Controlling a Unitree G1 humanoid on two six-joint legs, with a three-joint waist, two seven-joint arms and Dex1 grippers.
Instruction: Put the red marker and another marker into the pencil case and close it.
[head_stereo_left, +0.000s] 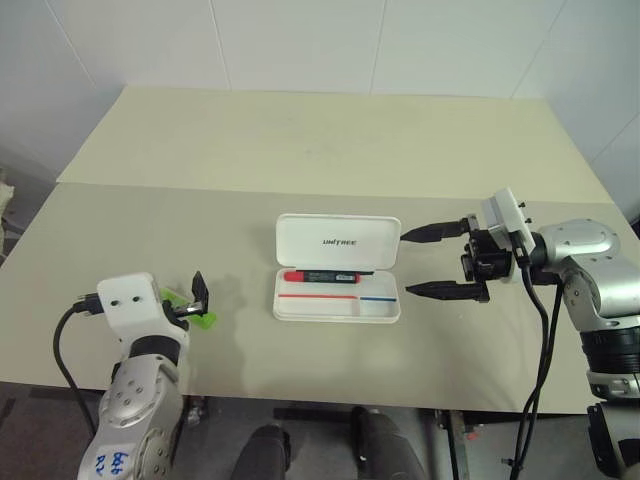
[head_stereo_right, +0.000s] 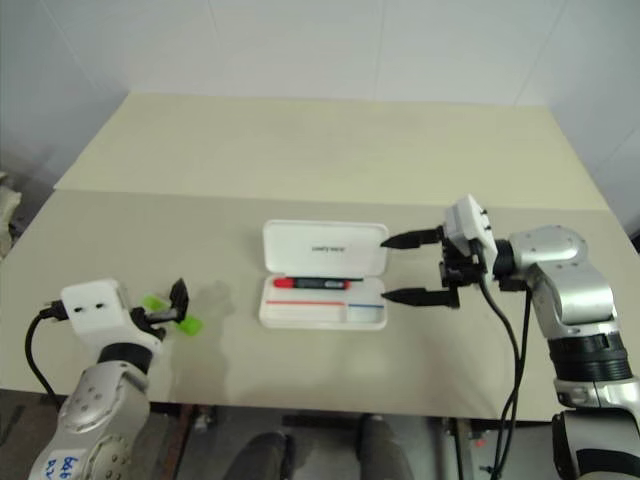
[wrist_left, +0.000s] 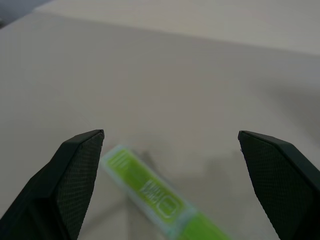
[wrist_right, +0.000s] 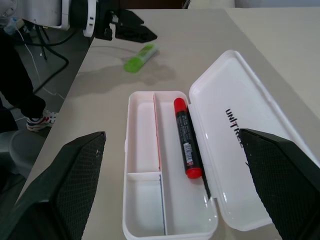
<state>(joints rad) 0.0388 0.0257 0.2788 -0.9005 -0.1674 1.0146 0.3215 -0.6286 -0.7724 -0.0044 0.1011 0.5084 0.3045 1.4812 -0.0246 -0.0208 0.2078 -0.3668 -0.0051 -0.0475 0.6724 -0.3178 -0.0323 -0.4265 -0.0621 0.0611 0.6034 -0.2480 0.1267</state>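
Green marker (head_stereo_left: 196, 318) beside left pincer (head_stereo_left: 197, 297) — loose.

From my station I count one table (head_stereo_left: 300, 150), pale and made of two joined surfaces. On it sits one white pencil case (head_stereo_left: 338, 240), lid open. Inside I count one red marker (head_stereo_left: 322, 277), and the tray shows three compartments: one long slot holding that marker, another long one beside it, and one small one at the end. Outside the case I count one green marker (head_stereo_left: 200, 318). That makes two markers in all. Two grippers are visible: the left gripper (head_stereo_left: 195, 297) and the right gripper (head_stereo_left: 408, 262), each with two black fingers.
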